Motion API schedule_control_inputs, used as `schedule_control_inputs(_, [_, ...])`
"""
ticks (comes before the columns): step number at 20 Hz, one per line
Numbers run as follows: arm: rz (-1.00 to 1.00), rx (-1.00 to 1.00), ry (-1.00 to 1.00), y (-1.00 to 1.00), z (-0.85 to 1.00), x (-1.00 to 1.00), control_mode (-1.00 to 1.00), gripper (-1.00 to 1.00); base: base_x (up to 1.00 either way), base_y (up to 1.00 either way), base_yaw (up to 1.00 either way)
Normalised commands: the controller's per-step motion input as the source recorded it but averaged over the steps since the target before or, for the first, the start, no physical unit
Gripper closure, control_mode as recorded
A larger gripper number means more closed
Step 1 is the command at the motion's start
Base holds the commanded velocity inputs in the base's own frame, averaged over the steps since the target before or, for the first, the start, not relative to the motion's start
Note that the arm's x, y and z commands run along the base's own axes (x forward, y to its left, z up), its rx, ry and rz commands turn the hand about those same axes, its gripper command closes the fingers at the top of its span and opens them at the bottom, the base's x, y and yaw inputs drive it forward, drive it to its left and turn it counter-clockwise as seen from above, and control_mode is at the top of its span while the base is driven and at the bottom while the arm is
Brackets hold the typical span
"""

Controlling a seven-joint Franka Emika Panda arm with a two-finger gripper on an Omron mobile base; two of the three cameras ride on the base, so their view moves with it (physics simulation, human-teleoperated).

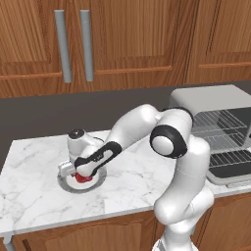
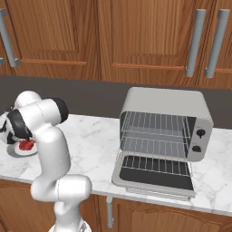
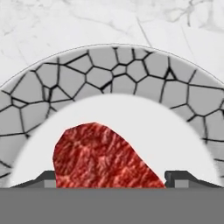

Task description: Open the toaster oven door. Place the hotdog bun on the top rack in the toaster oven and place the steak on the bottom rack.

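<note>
At the marble counter (image 1: 34,191), I have the gripper (image 3: 110,177) lowered over the plate (image 1: 100,178), a round dish with a cracked-stone grey rim that sits well to the left of the toaster oven (image 2: 181,102). The steak (image 3: 103,157) lies on the plate's white centre, and in the hand view it sits squarely between the two finger tips (image 3: 48,178), one at either flank of the meat, with its red bulk reaching away from the hand toward the plate's far rim and leaning a little toward the left-hand tip. Its long axis appears to run roughly across the gap from tip to tip, though the lower part of the steak is cut off, so I cannot be sure of that. The jaws stand partly apart around the steak; whether they are already pressing on it I cannot tell from these pictures, so I would not call it gripped. From the left base view the hand hides most of the meat, with only a red edge peeping out beneath it. Over at the toaster oven, the toaster oven door (image 2: 154,174) lies folded down flat on the counter in front of the cavity, the top rack (image 2: 156,122) and the bottom rack (image 2: 156,146) both exposed. I judge the steak pick-up to be the step in hand, with the carry rightward to the bottom rack to come.
</note>
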Motion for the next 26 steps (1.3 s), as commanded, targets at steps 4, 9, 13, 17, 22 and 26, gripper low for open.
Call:
schedule_control_inputs(4, [0.0,0.05,0.0,-0.25,0.33,-0.29,-1.0,1.0,0.0,0.0,0.0])
schedule_control_inputs(9, [0.0,0.08,0.0,-0.35,0.35,-0.37,-1.0,1.0,0.0,0.0,0.0])
schedule_control_inputs(13, [0.0,0.08,-0.06,-0.45,0.33,-0.44,-1.0,1.0,0.0,0.0,0.0])
schedule_control_inputs(17, [0.0,0.09,-0.06,-0.47,0.38,-0.42,-1.0,1.0,0.0,0.0,0.0])
schedule_control_inputs(22, [-0.04,0.03,-0.01,-0.5,0.39,-0.31,-1.0,1.0,0.0,0.0,0.0])
schedule_control_inputs(26, [-0.09,0.01,0.0,-0.49,0.46,-0.15,-1.0,1.0,0.0,0.0,0.0])
